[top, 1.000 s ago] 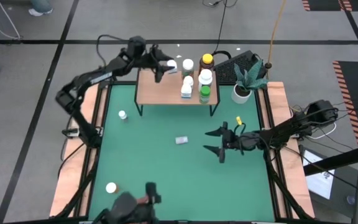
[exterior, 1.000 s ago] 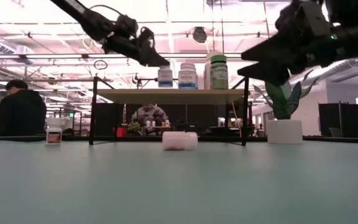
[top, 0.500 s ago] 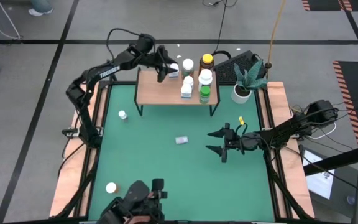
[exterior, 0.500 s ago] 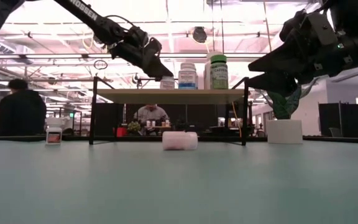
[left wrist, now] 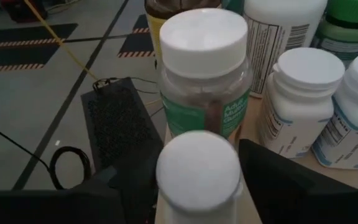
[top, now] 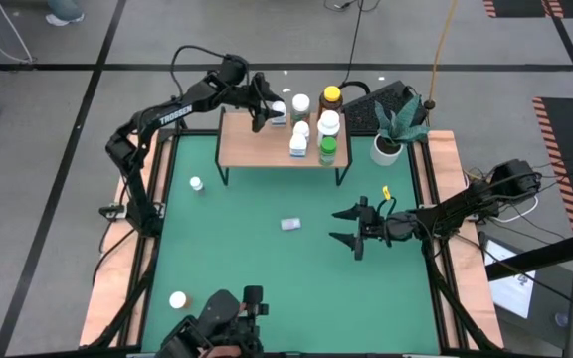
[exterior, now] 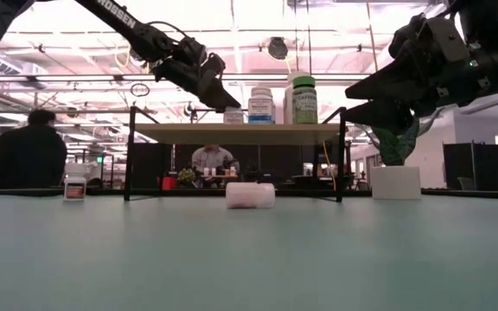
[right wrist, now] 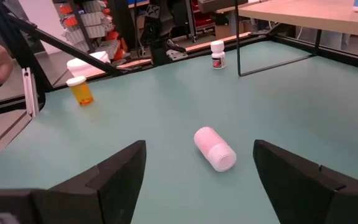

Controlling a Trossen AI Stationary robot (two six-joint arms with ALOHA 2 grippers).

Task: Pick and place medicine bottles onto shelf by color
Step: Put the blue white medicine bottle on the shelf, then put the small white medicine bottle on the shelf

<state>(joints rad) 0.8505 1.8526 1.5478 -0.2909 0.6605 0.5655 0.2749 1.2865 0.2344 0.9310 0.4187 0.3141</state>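
The shelf (top: 267, 144) stands at the table's far side and carries several bottles, among them a green-labelled one (top: 300, 103) and a green one (top: 327, 149). My left gripper (top: 270, 107) is letting go of a white-capped bottle (left wrist: 197, 171) at the shelf's far left corner, next to the green-labelled bottle (left wrist: 204, 74). My right gripper (top: 351, 227) hangs open and empty above mid-table, right of a white bottle (top: 290, 224) that lies on its side; this bottle also shows in the right wrist view (right wrist: 214, 148). A red-labelled bottle (top: 196, 183) and an orange one (top: 178, 299) stand on the table at the left. My left gripper is opening, with the bottle between its two fingers, one (left wrist: 135, 186) on each side, just below the white cap (left wrist: 197, 163). The fingers slant down from the table's left side. The bottle is upright, and in the low view its base (exterior: 232, 120) appears to rest on the shelf top.
A white plant pot (top: 387, 147) stands right of the shelf, and a black keyboard (top: 376, 104) lies behind it. Wooden rails (top: 145, 199) edge the green table. A person (exterior: 26, 155) sits in the room beyond the table.
My left gripper has gone down and a little toward the far right with the white-capped bottle, bringing it from above the shelf to the board's far left corner. It has kept still for the last half second.
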